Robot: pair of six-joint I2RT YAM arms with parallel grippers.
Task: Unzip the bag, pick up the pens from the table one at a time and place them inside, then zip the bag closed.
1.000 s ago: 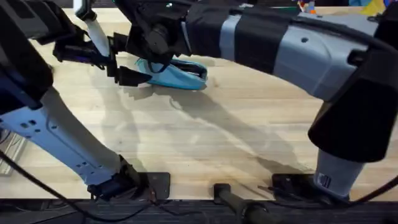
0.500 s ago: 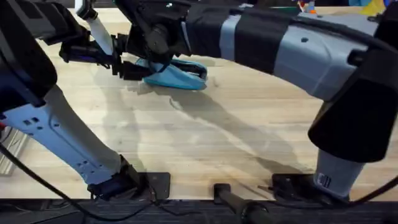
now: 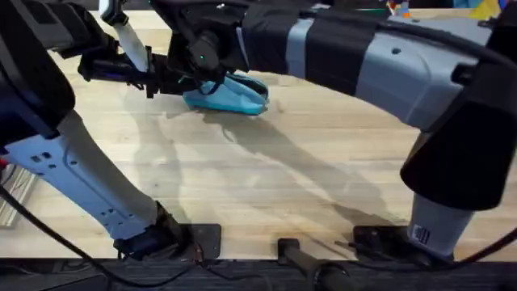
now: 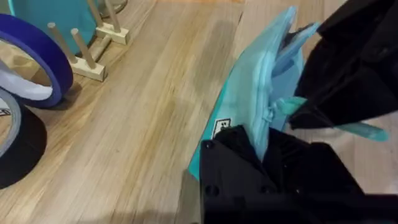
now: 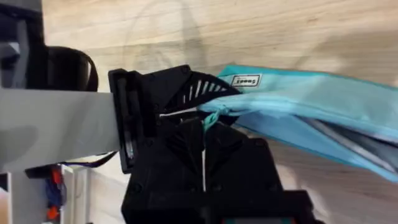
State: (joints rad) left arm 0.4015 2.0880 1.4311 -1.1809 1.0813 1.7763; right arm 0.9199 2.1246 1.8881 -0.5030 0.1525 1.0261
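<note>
The light blue bag (image 3: 234,94) lies on the table (image 3: 266,178) at the back left, its zipper partly open. My left gripper (image 3: 166,82) reaches in from the left and is shut on the bag's left end (image 4: 249,118). My right gripper (image 5: 204,142) comes down from above, shut on the teal zipper pull (image 5: 211,118) right beside the left fingers (image 5: 186,93). In the right wrist view, slim dark and grey shafts that look like the pens (image 5: 351,142) lie inside the bag's open mouth.
Behind the bag stand a blue tape roll (image 4: 34,59), a black tape roll (image 4: 12,146), a wooden peg rack (image 4: 93,59) and a teal stand (image 4: 50,12). The right arm (image 3: 363,56) spans the back of the table.
My left gripper has moved right and slightly back, onto the bag's left end. The bag has shifted a little. The right arm has barely moved.
</note>
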